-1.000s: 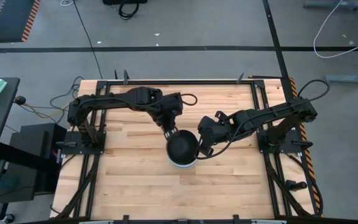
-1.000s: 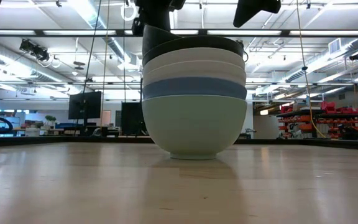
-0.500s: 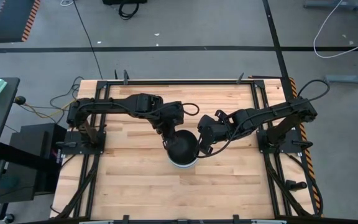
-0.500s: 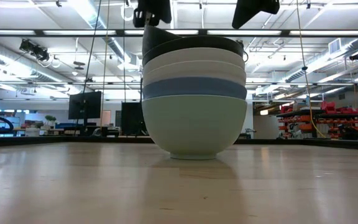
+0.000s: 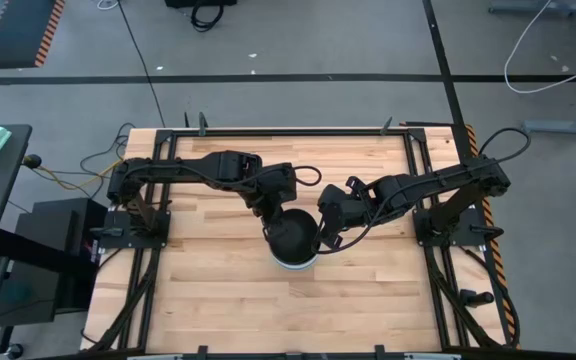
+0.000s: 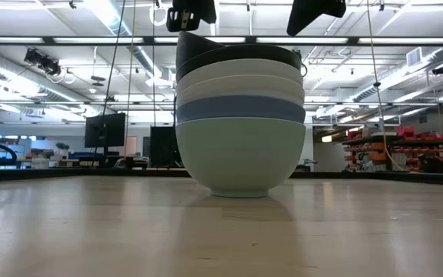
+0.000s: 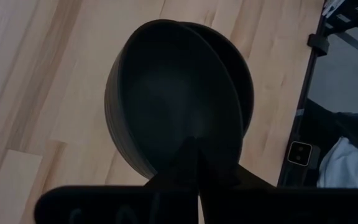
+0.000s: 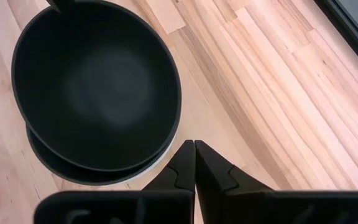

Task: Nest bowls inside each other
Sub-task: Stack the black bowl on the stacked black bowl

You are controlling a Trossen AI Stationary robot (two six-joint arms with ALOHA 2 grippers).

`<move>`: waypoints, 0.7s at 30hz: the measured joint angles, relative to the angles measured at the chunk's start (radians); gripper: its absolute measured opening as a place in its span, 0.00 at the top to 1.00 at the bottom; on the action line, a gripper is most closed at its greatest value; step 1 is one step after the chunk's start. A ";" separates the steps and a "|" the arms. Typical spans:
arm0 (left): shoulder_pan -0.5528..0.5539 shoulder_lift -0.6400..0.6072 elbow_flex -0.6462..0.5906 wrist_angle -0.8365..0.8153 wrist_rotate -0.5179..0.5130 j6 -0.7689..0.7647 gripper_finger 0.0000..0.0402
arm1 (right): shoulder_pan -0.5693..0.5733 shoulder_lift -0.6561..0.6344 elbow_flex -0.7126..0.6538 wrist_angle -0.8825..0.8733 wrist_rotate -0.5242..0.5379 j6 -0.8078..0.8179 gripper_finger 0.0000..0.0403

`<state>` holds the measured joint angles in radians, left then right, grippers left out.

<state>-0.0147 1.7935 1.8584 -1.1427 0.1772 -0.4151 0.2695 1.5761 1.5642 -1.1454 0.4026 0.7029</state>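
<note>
Stack of bowls (image 6: 240, 123) standing upright near the centre of the table (image 5: 218, 290), all six nested. From the low view, bottom to top: pale mint green bowl (image 6: 240, 158), blue bowl (image 6: 240, 108), two white bowls (image 6: 240, 81), two black bowls (image 6: 237, 55). Uppermost black bowl (image 8: 95, 84) seated crooked, one side of its rim riding up above the one beneath; offset plain in both wrist views.

Left gripper (image 5: 271, 212) poised just over the far-left rim of the stack, fingers pressed together, nothing held. Right gripper (image 5: 325, 238) just beside the stack's right edge, fingers likewise closed tip to tip in its wrist view, nothing held.

Handling, as judged: bowls rigid and smooth, probably ceramic or hard plastic, so slippery against the fingers and liable to chip or clatter if dropped. Light singly; the full stack noticeably heavier and top-heavy. Best hold on the rim wall, one finger inside and one outside. Tilted top bowl likely to settle with a gentle downward press on its raised edge; a sideways shove risks sliding the whole stack.
</note>
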 joint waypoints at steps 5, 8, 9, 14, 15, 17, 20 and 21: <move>0.000 0.011 0.000 0.000 -0.017 0.000 0.99 | 0.000 0.000 0.000 0.000 0.000 0.000 0.99; 0.002 0.030 -0.002 -0.025 -0.040 -0.001 0.99 | 0.002 0.000 0.000 0.001 0.000 0.005 0.98; 0.005 0.035 -0.001 -0.026 -0.042 -0.002 0.99 | 0.002 0.000 0.000 0.002 0.000 0.006 0.98; 0.019 0.060 -0.002 -0.071 -0.048 -0.001 0.99 | 0.002 0.000 -0.003 0.004 0.001 0.006 0.98; 0.022 0.065 -0.001 -0.073 -0.051 -0.001 0.99 | 0.002 0.000 -0.007 0.008 0.001 0.005 0.98; 0.031 0.070 -0.001 -0.079 -0.052 -0.003 1.00 | 0.002 0.000 -0.015 0.006 0.001 0.005 0.98; 0.036 0.079 -0.001 -0.079 -0.056 -0.001 1.00 | 0.002 0.000 -0.026 0.009 0.001 0.005 0.98; 0.036 0.085 -0.001 -0.080 -0.057 0.001 1.00 | 0.002 0.000 -0.029 0.005 0.001 0.005 0.98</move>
<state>0.0212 1.8782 1.8572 -1.2232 0.1204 -0.4142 0.2714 1.5764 1.5353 -1.1406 0.4034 0.7082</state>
